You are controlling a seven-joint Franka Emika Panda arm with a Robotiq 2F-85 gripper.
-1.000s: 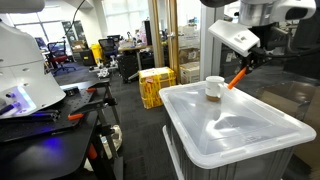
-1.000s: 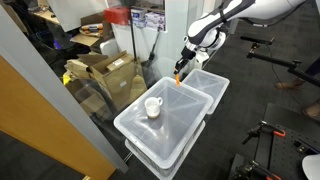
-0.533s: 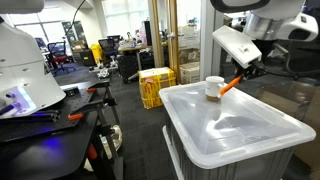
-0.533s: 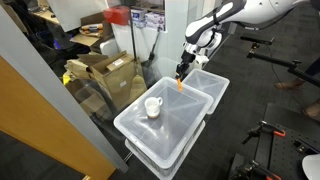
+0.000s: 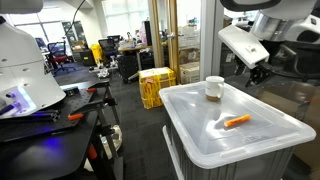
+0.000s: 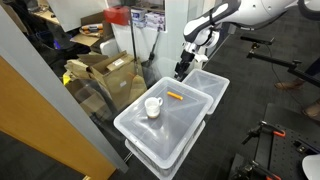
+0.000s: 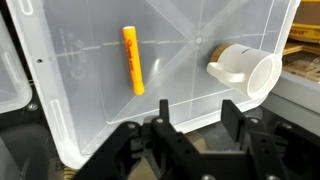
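Observation:
An orange marker [image 7: 133, 59] lies loose on the clear plastic bin lid [image 7: 80, 90]; it also shows in both exterior views [image 5: 237, 121] [image 6: 174, 96]. A white mug [image 7: 246, 71] rests on the same lid, seen too as the mug [image 5: 214, 88] [image 6: 152, 106]. My gripper [image 7: 196, 112] hovers above the lid's edge with its jaws apart and nothing between them. In the exterior views the gripper [image 5: 256, 76] [image 6: 181, 70] hangs above the lid, clear of the marker.
A second clear bin [image 6: 205, 85] sits beside the first. Yellow crates [image 5: 155, 84] stand on the floor behind. A workbench with tools [image 5: 60, 105] is to one side. Cardboard boxes [image 6: 105, 70] and a glass partition [image 6: 70, 100] flank the bins.
The jaws have opened and let go of the orange marker, which dropped from the gripper onto the bin lid. The arm has come down slightly.

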